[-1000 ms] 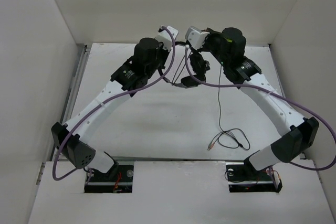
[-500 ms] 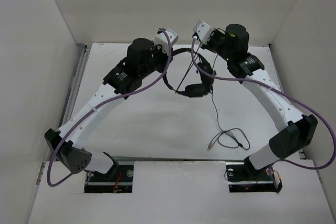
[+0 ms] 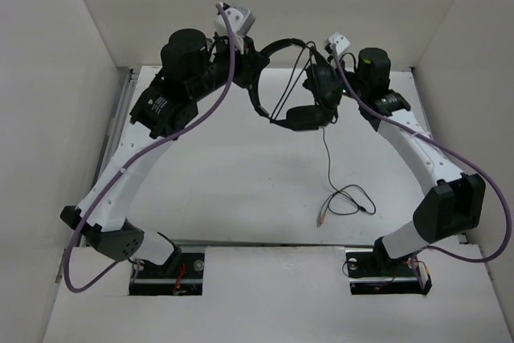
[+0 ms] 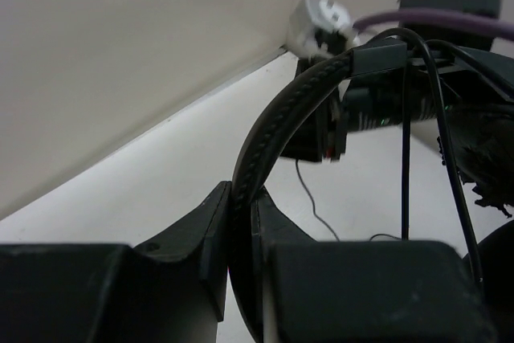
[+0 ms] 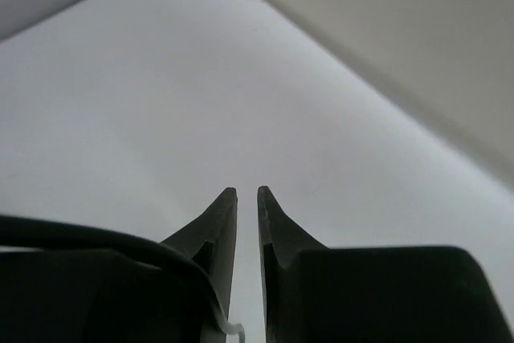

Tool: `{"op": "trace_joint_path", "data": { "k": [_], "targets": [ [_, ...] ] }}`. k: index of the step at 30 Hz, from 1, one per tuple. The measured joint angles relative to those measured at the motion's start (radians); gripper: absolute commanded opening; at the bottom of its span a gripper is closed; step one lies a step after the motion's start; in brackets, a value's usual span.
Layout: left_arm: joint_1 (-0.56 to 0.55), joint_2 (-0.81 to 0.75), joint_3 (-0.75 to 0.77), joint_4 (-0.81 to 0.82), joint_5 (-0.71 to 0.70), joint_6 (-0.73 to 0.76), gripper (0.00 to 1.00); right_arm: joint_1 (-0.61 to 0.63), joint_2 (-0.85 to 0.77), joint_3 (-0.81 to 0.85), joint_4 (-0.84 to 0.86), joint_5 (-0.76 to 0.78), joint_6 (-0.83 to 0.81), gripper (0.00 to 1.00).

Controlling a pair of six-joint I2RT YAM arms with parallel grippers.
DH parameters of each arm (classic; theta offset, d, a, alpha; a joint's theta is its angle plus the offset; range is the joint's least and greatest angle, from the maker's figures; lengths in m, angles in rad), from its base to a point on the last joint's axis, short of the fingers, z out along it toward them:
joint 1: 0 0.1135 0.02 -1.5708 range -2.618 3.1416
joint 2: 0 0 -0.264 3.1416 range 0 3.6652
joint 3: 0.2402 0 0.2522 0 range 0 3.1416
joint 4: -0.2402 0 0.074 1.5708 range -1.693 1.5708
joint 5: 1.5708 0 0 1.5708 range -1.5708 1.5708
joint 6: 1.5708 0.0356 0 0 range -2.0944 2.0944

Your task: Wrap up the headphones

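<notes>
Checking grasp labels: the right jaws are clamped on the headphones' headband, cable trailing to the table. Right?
Wrong arm: the left gripper has its jaws clamped on the headband of the headphones, as the left wrist view shows. The cable does trail to the table.

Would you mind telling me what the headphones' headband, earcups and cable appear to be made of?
The headband looks like matte black leatherette padding, given its stitched ridge. The earcups seem soft black cushions, too small to tell more. The cable appears a thin dark rubbery sheath, lying in loose loops.
</notes>
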Motion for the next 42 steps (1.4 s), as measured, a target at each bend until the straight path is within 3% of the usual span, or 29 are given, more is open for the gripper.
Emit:
{"op": "trace_joint_path", "data": {
  "k": [5, 10, 16, 22, 31, 38, 42],
  "targets": [
    [0.029, 0.045, 0.082, -0.004, 0.029, -0.077, 0.0, 0.015, -0.002, -0.142, 0.126, -0.154, 0.306, 0.26],
    [0.051, 0.116, 0.156, -0.004, 0.019, -0.13, 0.0, 0.053, -0.012, -0.267, 0.371, -0.248, 0.648, 0.3],
    [0.079, 0.198, 0.266, -0.004, -0.03, -0.164, 0.0, 0.124, -0.043, -0.38, 0.583, -0.285, 0.885, 0.36],
    [0.106, 0.239, 0.343, 0.013, -0.123, -0.169, 0.0, 0.171, -0.052, -0.453, 0.698, -0.299, 1.003, 0.4],
    [0.124, 0.27, 0.371, 0.066, -0.335, -0.149, 0.0, 0.206, -0.078, -0.493, 0.738, -0.31, 1.064, 0.38],
    [0.131, 0.313, 0.383, 0.093, -0.491, -0.102, 0.0, 0.244, -0.08, -0.493, 0.744, -0.34, 1.059, 0.32],
    [0.137, 0.328, 0.383, 0.108, -0.569, -0.074, 0.0, 0.279, -0.08, -0.492, 0.72, -0.36, 1.028, 0.23]
  ]
}}
